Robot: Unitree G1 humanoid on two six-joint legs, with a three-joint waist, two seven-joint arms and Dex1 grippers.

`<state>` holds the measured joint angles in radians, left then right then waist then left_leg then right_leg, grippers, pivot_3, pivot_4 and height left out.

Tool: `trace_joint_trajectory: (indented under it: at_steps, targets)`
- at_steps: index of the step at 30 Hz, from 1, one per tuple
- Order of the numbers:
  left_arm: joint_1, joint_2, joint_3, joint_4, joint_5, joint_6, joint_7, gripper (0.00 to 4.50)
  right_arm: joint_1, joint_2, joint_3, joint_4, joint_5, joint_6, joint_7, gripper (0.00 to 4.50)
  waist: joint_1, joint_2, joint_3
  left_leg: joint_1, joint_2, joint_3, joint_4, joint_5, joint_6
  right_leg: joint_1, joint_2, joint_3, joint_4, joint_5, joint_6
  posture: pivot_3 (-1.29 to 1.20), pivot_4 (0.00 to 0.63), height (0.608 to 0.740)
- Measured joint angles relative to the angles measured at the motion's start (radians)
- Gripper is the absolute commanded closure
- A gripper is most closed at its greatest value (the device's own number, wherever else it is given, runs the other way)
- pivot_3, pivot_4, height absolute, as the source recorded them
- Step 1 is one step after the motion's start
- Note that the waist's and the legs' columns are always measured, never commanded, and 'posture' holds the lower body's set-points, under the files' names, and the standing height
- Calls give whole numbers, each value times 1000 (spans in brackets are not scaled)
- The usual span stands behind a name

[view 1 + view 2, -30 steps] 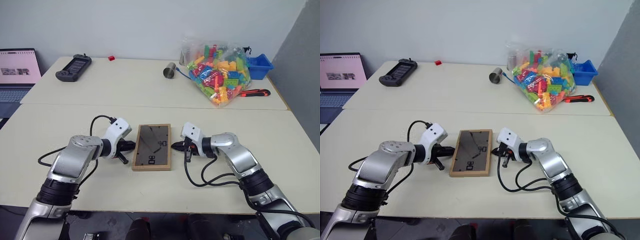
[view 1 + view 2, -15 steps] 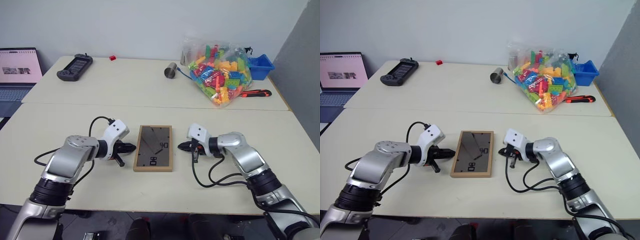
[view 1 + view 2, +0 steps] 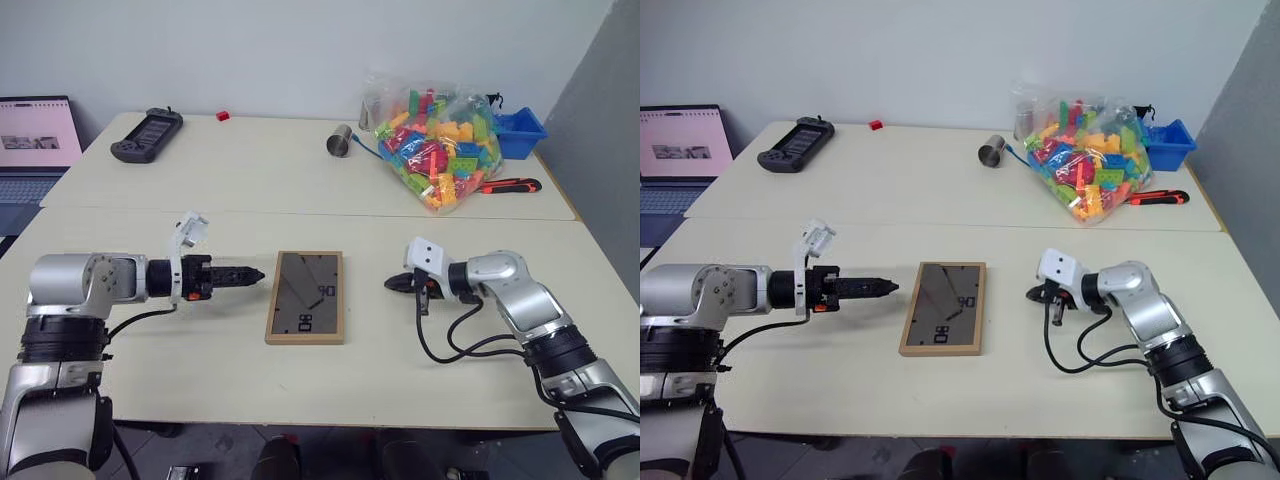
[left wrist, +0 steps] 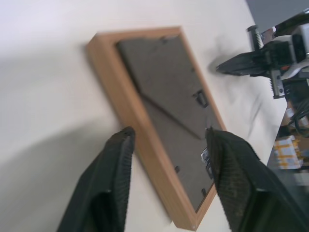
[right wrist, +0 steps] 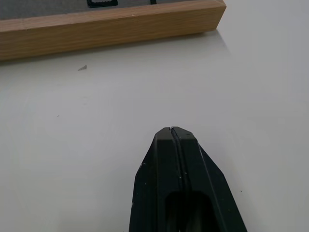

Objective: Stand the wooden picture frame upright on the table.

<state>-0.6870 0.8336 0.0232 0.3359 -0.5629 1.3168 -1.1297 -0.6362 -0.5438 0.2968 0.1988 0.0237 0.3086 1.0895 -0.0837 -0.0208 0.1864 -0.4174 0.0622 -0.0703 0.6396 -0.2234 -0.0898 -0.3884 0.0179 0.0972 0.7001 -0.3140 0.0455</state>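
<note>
Bricks (image 3: 440, 150) of many colours fill the clear bag at the table's (image 3: 200, 370) far right, beside a blue bin (image 3: 520, 132). Your picture frame (image 3: 307, 295) lies flat, back up, between the grippers: left gripper (image 4: 169, 140) spread apart and empty, right gripper (image 5: 171, 131) pinched closed, both clear of it.

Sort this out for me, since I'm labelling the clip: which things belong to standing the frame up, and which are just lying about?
Belongs to the job:
small light-wood picture frame, lying back-up
pale cream table

Just lying about:
clear bag of coloured plastic bricks
black handheld game console
small metal cup
blue plastic bin
red-and-black utility knife
open laptop
</note>
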Motion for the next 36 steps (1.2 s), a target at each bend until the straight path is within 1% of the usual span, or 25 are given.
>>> trace_joint_trajectory:
  at_steps: [1, 2, 3, 4, 6, 9, 15, 20, 25, 31, 36]
  targets:
    - [-19, 0, -20, 26, 3, 4, -1, 1142, -1, 8, 1, 0, 0, 1, -1, 4500, 1, 0, 0, 0, 0, 0, 0, 0, 0, 0, 0, 0, 0, 0, 0, 0, 150, 740]
    - [-38, 0, -34, 45, 7, 5, -6, 861, -1, 15, 1, -1, 0, 3, -2, 4500, 1, 0, 0, 0, 0, 0, 0, 0, 0, 0, 0, 0, 0, 0, 0, 0, 150, 740]
    - [-56, 0, -47, 56, 9, 7, -16, 731, -1, 17, 1, -3, 1, 6, -5, 4500, 2, 0, 0, 0, 0, 0, 0, 0, 0, 0, 0, 0, 0, 0, 0, 0, 150, 740]
    - [-70, 2, -61, 57, 8, 14, -26, 452, -1, 17, 1, -7, 0, 9, -8, 4500, 2, 0, 0, 0, 0, 0, 0, 0, 0, 0, 0, 0, 0, 0, 0, 0, 150, 740]
    - [-77, 7, -74, 56, -9, 40, -50, 92, 0, 16, 1, -19, 1, 13, -13, 4500, 3, 0, 0, 0, 0, 0, 0, 0, 0, 0, 0, 0, 0, 0, 0, 0, 150, 740]
    - [-51, 29, -124, 24, -36, 80, -97, 92, 7, 17, 0, -35, 1, 28, -26, 4500, 1, 0, 0, 0, 0, 0, 0, 0, 0, 0, 0, 0, 0, 0, -1, 0, 150, 740]
    - [30, 40, -157, 8, -55, 77, -121, 92, 19, 50, 1, -36, 0, 40, -50, 4500, 0, 0, 0, 0, 0, -1, 0, 0, 0, 0, 0, 0, 2, -1, -1, 0, 150, 740]
    - [25, 41, -162, 20, -68, 120, -120, 92, 20, 69, 2, -39, 0, 51, -64, 4500, 0, 0, 0, 0, 0, -1, 0, 0, 0, 0, 0, 0, 2, -1, -1, 0, 150, 740]
    - [20, 22, -163, 29, -76, 137, -113, 92, 22, 92, 24, -53, -1, 56, -66, 4500, 2, 0, 0, 0, -1, -1, 0, 0, 0, 0, 0, 0, 2, -1, -1, 0, 150, 740]
    - [11, -9, -172, 53, -71, 95, -120, 92, 22, 152, 66, -51, -5, 62, -78, 4500, 6, 0, 0, 1, -1, -1, 1, 0, 0, 1, -1, 0, 3, -1, -2, 0, 150, 740]
    - [4, -30, -173, 71, -66, 72, -122, 92, 21, 175, 79, -44, -11, 74, -95, 4500, 17, 0, 0, 1, -1, -1, 2, 0, 0, 1, -1, 0, 3, -1, -2, 0, 150, 740]
